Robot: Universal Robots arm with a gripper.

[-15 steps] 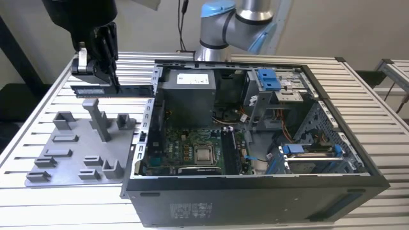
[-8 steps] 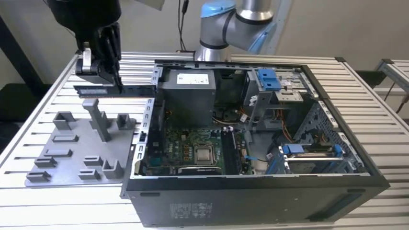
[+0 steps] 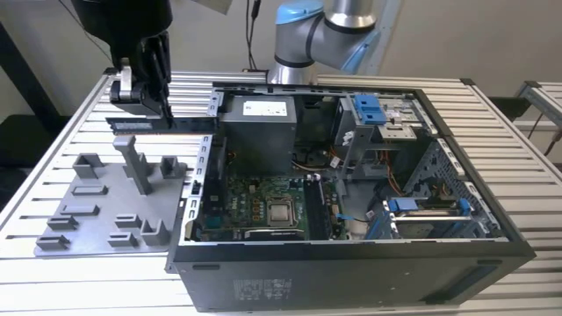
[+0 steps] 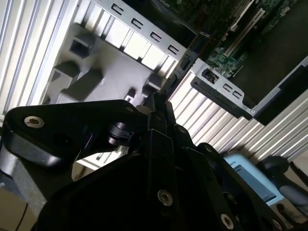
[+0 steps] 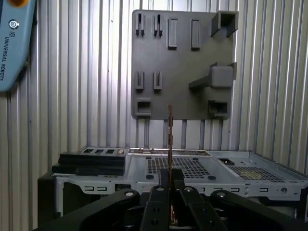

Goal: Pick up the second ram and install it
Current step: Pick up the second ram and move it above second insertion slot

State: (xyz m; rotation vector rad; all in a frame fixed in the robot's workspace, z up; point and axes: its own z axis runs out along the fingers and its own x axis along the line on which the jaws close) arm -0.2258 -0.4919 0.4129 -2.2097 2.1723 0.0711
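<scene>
The long, thin, dark green-black memory stick [image 3: 189, 123] is gripped by the black two-fingered gripper [image 3: 160, 108], whose fingers [image 5: 164, 179] are closed on its flat faces. It is held on edge and lengthwise level, in the air. It is carried above the far edge of the grey plastic tray with upright posts [image 3: 101, 210], just beside the rear corner of the open black computer case [image 3: 351, 276]. The stick is touched by neither the tray nor the case.

In both wrist views the stick [image 5: 170, 139] is seen edge-on, running straight out from between the fingers. The grip appears to be taken on the upper long edge so that the lower edge is left free to be pressed into a slot. The green motherboard [image 3: 263, 197] is exposed face up inside the case, so it can be reached from above. Tray and case are laid side by side on the slatted aluminium surface [image 3: 62, 151].

A pale label [image 3: 131, 125] is carried on the stick's face. A white label [image 3: 263, 106] is fixed to the grey power supply, and pale print [image 3: 263, 288] is set on the case's near wall. None of this can be made out. Lettering is also borne on the arm's blue cover [image 5: 14, 38] in the first wrist view.
</scene>
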